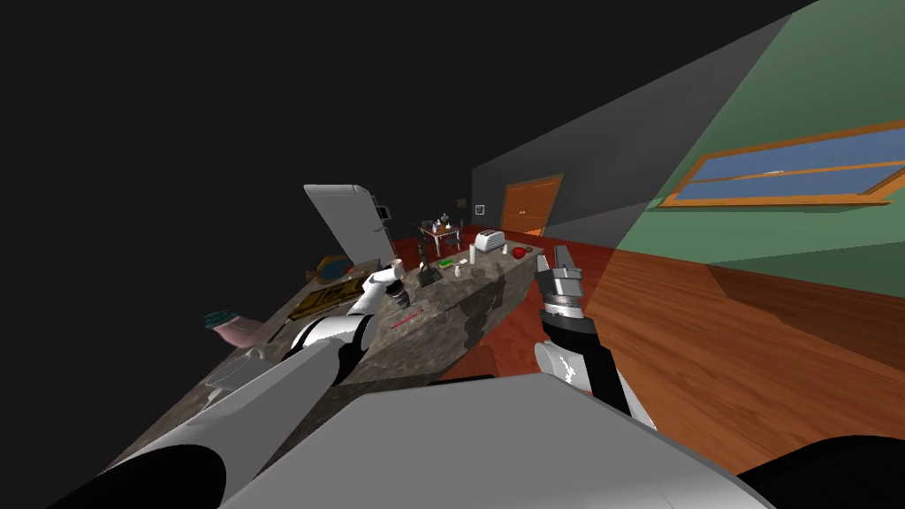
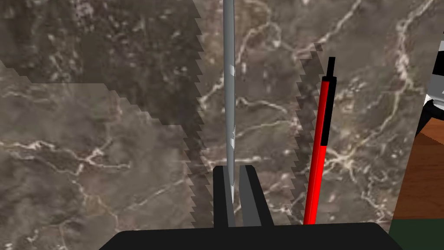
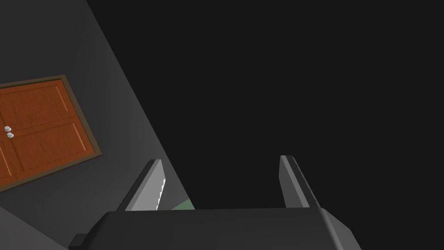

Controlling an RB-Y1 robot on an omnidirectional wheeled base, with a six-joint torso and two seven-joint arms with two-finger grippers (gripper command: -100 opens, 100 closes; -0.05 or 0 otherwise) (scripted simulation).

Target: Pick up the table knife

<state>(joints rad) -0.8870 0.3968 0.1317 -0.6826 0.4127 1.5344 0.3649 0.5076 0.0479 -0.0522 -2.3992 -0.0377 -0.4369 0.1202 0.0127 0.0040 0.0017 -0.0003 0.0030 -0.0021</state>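
The gripping part of the job looks done. The left gripper [image 2: 234, 170] has its two fingers standing almost together, pinching the table knife [image 2: 229, 87] by one end. The thin grey blade, seen edge-on, runs straight out from between them. The knife is just beside the red pen [image 2: 320, 143], nearly parallel to it and not touching it, and the gripper is level with that pen's nearer end. The pen lies on the dark marbled counter [image 2: 86, 152], and the knife is over the same surface, on the side of the pen away from the counter's edge. What is left, as I judge it, is the lift. A jagged strip of shadow runs along the stone beside the knife, much as one runs beside the pen, and from that I cannot tell whether the blade is clear of the counter or resting on it. So I count the hold as made and the raise as yet to be shown. It should go straight up, since the pen is close enough to be nudged. The right gripper [image 3: 221, 158] takes no part: its fingers are spread wide with nothing between them, well apart from the pen, out past the counter's edge
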